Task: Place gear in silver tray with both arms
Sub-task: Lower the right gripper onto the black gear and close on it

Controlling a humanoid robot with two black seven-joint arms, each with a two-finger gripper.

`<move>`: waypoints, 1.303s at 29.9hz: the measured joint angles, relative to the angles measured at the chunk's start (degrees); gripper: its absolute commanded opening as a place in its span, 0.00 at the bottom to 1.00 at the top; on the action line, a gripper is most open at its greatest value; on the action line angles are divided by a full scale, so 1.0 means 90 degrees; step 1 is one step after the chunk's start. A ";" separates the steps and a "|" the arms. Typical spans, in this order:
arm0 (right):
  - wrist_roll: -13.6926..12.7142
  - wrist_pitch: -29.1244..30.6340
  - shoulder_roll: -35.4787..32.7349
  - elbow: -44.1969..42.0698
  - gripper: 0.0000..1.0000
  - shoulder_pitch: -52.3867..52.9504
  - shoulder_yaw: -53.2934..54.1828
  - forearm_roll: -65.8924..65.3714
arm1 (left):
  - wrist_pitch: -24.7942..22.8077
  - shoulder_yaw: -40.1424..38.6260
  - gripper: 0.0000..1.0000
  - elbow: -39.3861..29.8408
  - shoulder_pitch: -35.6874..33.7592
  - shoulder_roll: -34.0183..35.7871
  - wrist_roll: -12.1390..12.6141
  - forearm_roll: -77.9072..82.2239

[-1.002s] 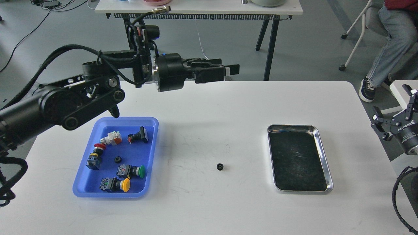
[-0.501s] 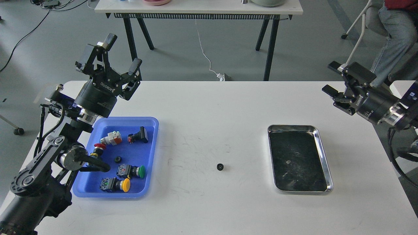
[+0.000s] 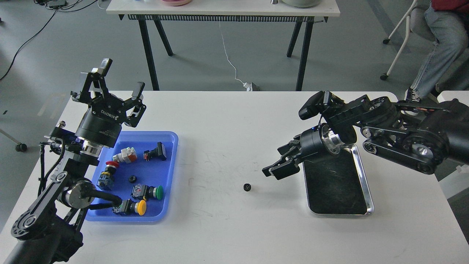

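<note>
A small black gear (image 3: 247, 187) lies on the white table (image 3: 234, 234) near the middle. The silver tray (image 3: 366, 190) stands to its right, with nothing lying in it. My right gripper (image 3: 274, 172) is open and empty, reaching left and down over the tray's left rim, just right of and above the gear. My left gripper (image 3: 117, 82) is open and empty, pointing up above the far left corner of the blue tray (image 3: 170, 161). A second small black gear (image 3: 132, 179) lies in the blue tray.
The blue tray holds several push-button switches, among them a green one (image 3: 148, 192), a yellow one (image 3: 130, 207) and a red one (image 3: 110, 167). A second table (image 3: 220, 9) stands behind. A seated person (image 3: 439, 44) is at the far right.
My right arm has swung in from the far right, over the silver tray toward the gear. My left arm has drawn back and now stands upright at the left.
</note>
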 measured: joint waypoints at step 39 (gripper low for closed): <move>-0.0001 -0.0192 0.2804 -0.2046 0.65 0.0122 -0.1127 -0.1582 | -0.0095 -0.0191 0.99 -0.0002 0.0078 0.0000 0.0000 -0.0019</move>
